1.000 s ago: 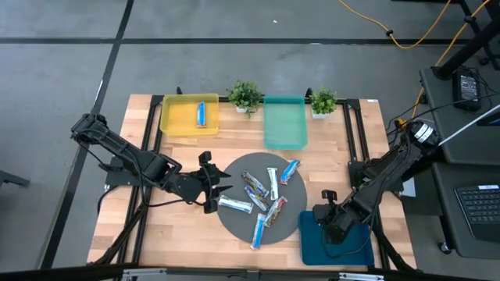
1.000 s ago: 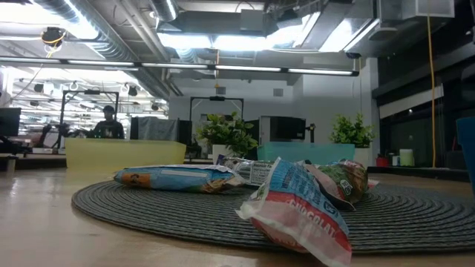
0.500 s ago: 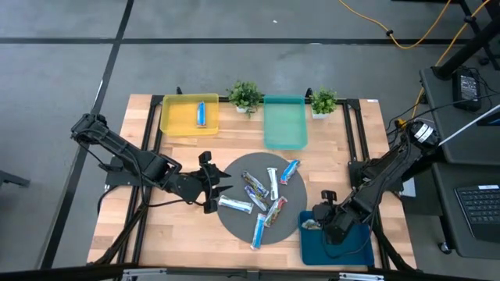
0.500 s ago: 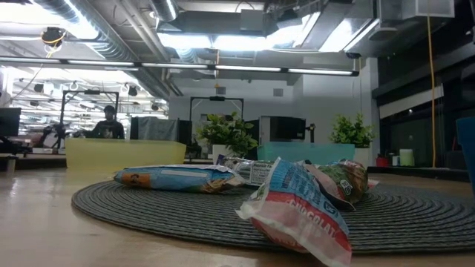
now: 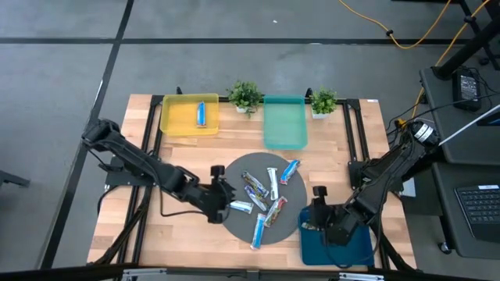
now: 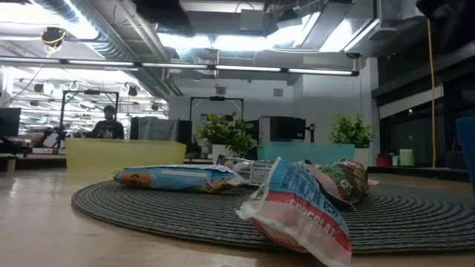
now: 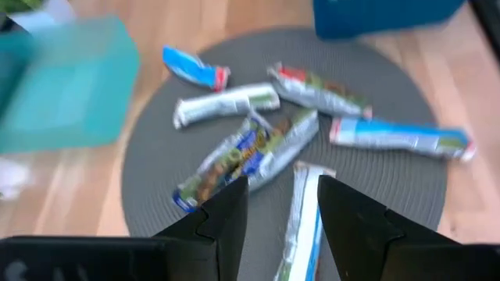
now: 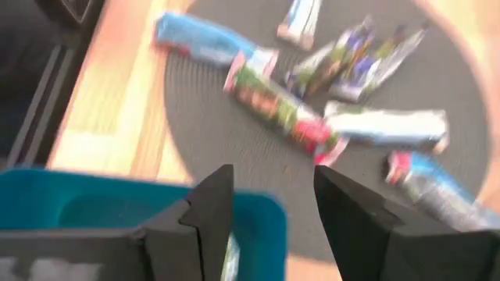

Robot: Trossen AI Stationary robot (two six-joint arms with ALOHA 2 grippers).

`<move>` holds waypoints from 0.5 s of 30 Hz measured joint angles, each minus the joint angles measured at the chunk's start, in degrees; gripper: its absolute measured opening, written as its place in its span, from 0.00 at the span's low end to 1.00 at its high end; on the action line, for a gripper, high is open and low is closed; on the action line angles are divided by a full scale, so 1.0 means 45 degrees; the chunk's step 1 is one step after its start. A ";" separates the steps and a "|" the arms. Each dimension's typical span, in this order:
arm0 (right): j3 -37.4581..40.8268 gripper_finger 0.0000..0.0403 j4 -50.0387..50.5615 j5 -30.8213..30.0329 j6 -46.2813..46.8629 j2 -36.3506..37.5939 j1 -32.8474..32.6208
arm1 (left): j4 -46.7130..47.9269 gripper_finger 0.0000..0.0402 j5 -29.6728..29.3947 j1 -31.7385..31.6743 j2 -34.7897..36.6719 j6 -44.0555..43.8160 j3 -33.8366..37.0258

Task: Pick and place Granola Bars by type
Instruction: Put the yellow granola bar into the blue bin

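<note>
Several granola bars [image 5: 266, 199] lie loose on a round grey mat [image 5: 234, 222]; they also show in the low view [image 6: 297, 211]. One blue bar [image 5: 201, 114] lies in the yellow tray [image 5: 176, 117]. Another bar [image 5: 310, 225] lies in the dark blue tray [image 5: 344, 246]. My left gripper [image 5: 225, 197] is open at the mat's left edge, above the end of a blue-and-white bar [image 7: 301, 230]. My right gripper [image 5: 316, 204] is open over the blue tray's far left corner [image 8: 266, 204], touching nothing.
An empty teal tray [image 5: 285, 121] stands at the far edge between two small potted plants [image 5: 244, 95] [image 5: 323, 100]. Bare wood lies near and left of the mat. Black frame rails run along both table sides. A person sits far off in the room [image 6: 109, 122].
My left gripper has come down at the mat's left edge, over the nearest bar. A bar has come into view in the blue tray's far left corner, and my right gripper has shifted a little left, toward the mat.
</note>
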State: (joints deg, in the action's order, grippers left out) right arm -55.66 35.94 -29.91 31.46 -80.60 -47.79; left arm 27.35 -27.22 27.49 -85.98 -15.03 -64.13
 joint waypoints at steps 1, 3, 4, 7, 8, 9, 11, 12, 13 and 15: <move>0.0000 0.45 -0.0210 -0.0260 -0.0330 0.0000 0.0000 | 0.0002 0.37 0.0011 0.0000 -0.0232 -0.0009 -0.0001; 0.0000 0.45 -0.0646 -0.0578 -0.0807 0.0000 0.0040 | 0.0002 0.37 0.0002 -0.0026 -0.0668 -0.0022 0.0002; 0.0000 0.45 -0.0843 -0.0657 -0.1039 0.0000 0.0087 | 0.0002 0.37 0.0025 -0.0041 -0.0846 -0.0089 0.0002; 0.0000 0.45 -0.1371 -0.0671 -0.1521 0.0000 0.0241 | -0.0013 0.38 0.0214 -0.0103 -0.1316 -0.0347 0.0000; 0.0000 0.45 -0.1534 -0.0639 -0.1741 0.0000 0.0294 | -0.0007 0.39 0.0360 -0.0142 -0.1474 -0.0369 0.0002; 0.0007 0.45 -0.1718 -0.0533 -0.1964 0.0000 0.0370 | -0.0004 0.39 0.0504 -0.0168 -0.1616 -0.0415 0.0002; 0.0115 0.45 -0.2342 -0.0167 -0.2438 0.0000 0.0540 | -0.0003 0.41 0.0818 -0.0251 -0.1861 -0.0513 0.0000; 0.0167 0.45 -0.2597 0.0094 -0.2705 0.0000 0.0606 | -0.0010 0.42 0.0953 -0.0302 -0.2002 -0.0566 -0.0001; 0.0229 0.45 -0.2816 0.0317 -0.2881 0.0000 0.0665 | 0.0013 0.43 0.1075 -0.0343 -0.2134 -0.0622 0.0001; 0.0395 0.45 -0.3378 0.0799 -0.3175 0.0000 0.0827 | 0.0217 0.46 0.1146 -0.0420 -0.2386 -0.0693 0.0002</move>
State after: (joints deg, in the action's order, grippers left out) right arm -53.88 20.73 -26.31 17.18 -80.60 -44.07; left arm 28.32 -22.06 25.60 -96.72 -18.15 -64.12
